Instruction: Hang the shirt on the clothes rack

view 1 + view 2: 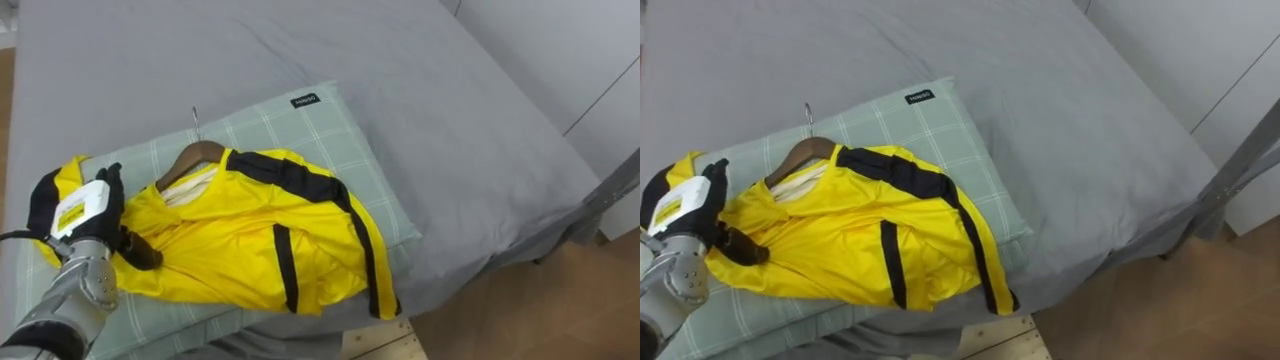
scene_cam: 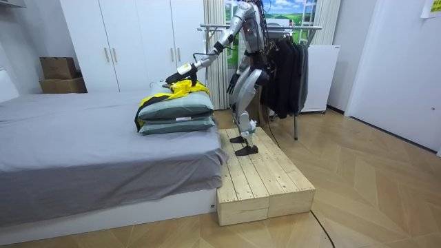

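On the pillow (image 1: 330, 130) | left hand (image 1: 82, 212) atop yellow shirt (image 1: 230, 240) | fingers (image 1: 108, 180): spread unclear

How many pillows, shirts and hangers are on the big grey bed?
Green checked fabric pillows: 2
Yellow fabric shirt with black stripes: 1
Brown wooden hanger with a metal hook: 1
Total: 4

Silver-grey forearm, black robot hand (image 1: 103, 222) — white, yellow-labelled tag
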Robot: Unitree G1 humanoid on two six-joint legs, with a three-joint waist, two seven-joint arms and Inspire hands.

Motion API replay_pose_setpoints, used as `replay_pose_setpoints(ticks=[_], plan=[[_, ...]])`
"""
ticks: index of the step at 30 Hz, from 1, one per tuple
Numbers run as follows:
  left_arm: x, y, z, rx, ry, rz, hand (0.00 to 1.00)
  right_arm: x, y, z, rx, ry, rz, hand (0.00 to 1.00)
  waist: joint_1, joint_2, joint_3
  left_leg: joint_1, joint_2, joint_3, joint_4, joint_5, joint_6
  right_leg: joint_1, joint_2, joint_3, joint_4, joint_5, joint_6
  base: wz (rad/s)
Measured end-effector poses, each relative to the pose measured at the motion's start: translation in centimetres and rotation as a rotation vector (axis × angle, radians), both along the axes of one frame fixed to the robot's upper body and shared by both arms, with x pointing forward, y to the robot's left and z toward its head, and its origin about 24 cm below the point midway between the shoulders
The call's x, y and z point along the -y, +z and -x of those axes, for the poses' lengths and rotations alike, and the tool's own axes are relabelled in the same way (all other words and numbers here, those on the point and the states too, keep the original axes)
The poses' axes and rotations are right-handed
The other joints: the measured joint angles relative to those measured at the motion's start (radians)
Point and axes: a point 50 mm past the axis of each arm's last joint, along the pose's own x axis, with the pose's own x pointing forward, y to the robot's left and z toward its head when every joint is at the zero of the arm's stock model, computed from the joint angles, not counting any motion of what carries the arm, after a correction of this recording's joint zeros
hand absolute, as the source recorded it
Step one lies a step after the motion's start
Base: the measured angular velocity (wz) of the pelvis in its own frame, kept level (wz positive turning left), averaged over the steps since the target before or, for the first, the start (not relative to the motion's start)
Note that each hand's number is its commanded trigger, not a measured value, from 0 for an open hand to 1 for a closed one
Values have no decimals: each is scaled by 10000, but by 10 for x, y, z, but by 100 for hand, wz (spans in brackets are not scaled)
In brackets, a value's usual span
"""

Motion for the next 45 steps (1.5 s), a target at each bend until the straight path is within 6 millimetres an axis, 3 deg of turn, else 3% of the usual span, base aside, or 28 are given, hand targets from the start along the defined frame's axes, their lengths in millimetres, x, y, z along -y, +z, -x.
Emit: replay_pose_setpoints(ticks=[11,20,29,45], plan=[[-1,-11,4,-1073,226,1465,0,-4,0,-3,-18,237,-154,0,-190,27,18,75,-34,-106,-21,1,0,149,-61,-145,-35,-35,-10,2],[2,-15,5,-1686,0,2231,0,-1,2,-5,64,264,-82,0,-309,303,124,29,-27,-117,12,-13,13,121,-64,-147,-27,-35,-10,0],[4,-17,5,-2223,-423,2392,0,5,3,-5,21,500,46,0,-333,460,93,31,-64,-198,-11,-10,12,125,-79,-158,-18,-37,-9,0],[7,-12,0,-2769,-955,2450,0,7,4,-5,27,591,29,0,-431,461,96,20,-219,-247,-35,-17,44,137,-214,-179,10,-106,108,1]])
